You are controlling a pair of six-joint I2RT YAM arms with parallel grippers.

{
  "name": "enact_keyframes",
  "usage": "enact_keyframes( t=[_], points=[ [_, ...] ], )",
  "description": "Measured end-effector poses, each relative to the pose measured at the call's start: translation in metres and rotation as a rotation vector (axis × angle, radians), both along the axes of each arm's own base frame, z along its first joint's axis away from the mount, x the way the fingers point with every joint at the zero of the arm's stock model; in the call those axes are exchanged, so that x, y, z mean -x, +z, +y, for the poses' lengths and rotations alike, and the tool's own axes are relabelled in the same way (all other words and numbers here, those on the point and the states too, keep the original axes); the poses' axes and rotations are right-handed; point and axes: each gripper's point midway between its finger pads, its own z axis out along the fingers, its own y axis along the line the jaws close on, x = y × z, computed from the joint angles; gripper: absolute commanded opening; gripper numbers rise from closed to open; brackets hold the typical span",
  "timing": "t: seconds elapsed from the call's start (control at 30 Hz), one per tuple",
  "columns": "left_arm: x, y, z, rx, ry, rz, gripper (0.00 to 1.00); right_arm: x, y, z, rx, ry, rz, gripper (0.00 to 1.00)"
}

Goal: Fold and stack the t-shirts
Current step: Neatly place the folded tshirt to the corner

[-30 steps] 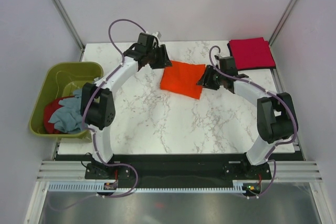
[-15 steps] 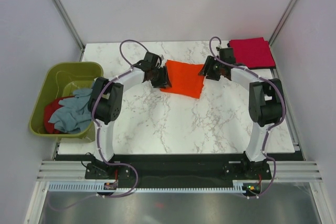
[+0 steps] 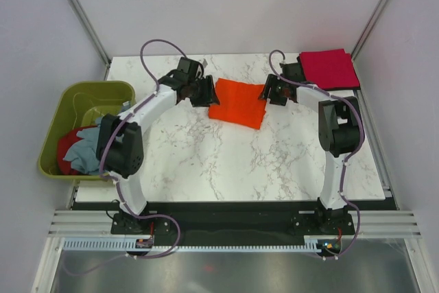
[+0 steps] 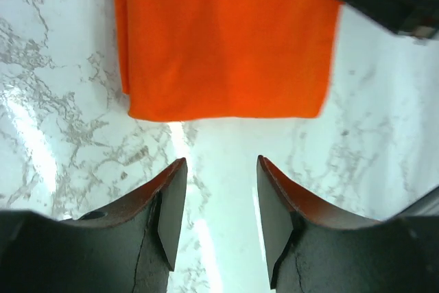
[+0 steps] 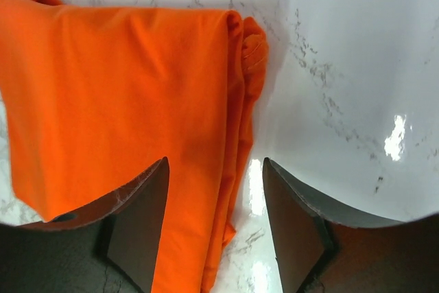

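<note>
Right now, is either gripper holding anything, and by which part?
Nothing held. Left gripper and right gripper are both open at opposite edges of the orange t-shirt.

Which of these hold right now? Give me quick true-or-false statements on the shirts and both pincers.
The orange shirt lies folded on the table. True.
The left pincer is shut on it. False: it is open and empty, short of the shirt's edge.
The right pincer is open. True.
The orange shirt is stacked on the folded red shirt. False: they lie apart.
The green tub is empty. False: it holds a grey-blue shirt and a second red shirt.
</note>
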Motion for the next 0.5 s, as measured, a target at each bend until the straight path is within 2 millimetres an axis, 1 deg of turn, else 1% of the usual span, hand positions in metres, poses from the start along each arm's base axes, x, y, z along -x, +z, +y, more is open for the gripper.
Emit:
enact_keyframes(
  t=[0.03,0.1,0.17,0.2,0.27,0.3,0.33,0.4,0.5],
  points=[
    [0.003,0.016,0.001,0.01,-0.002,-0.023,0.53,-0.002,-0.003,0.0,0.002,0.003,0.002,0.64],
    [0.012,0.055,0.003,0.044,-0.014,-0.096,0.54,-0.006,-0.014,0.001,0.012,0.012,0.011,0.64],
    [0.025,0.091,0.007,0.076,-0.029,-0.16,0.54,-0.014,-0.012,0.001,0.023,0.025,-0.016,0.64],
    [0.033,0.106,0.01,0.091,-0.036,-0.192,0.54,-0.017,-0.014,0.001,0.029,0.03,-0.021,0.64],
    [0.048,0.123,0.013,0.113,-0.055,-0.223,0.54,-0.023,-0.014,0.001,0.04,0.044,-0.037,0.62],
    [0.054,0.127,0.015,0.117,-0.061,-0.232,0.54,-0.026,-0.014,0.001,0.044,0.051,-0.044,0.62],
    [0.06,0.126,0.017,0.117,-0.068,-0.23,0.54,-0.029,-0.014,0.002,0.048,0.056,-0.052,0.6],
    [0.069,0.118,0.019,0.11,-0.083,-0.211,0.54,-0.037,-0.014,0.002,0.057,0.069,-0.07,0.57],
    [0.08,0.096,0.024,0.079,-0.098,-0.16,0.54,-0.043,-0.017,0.002,0.081,0.094,-0.09,0.42]
  ],
)
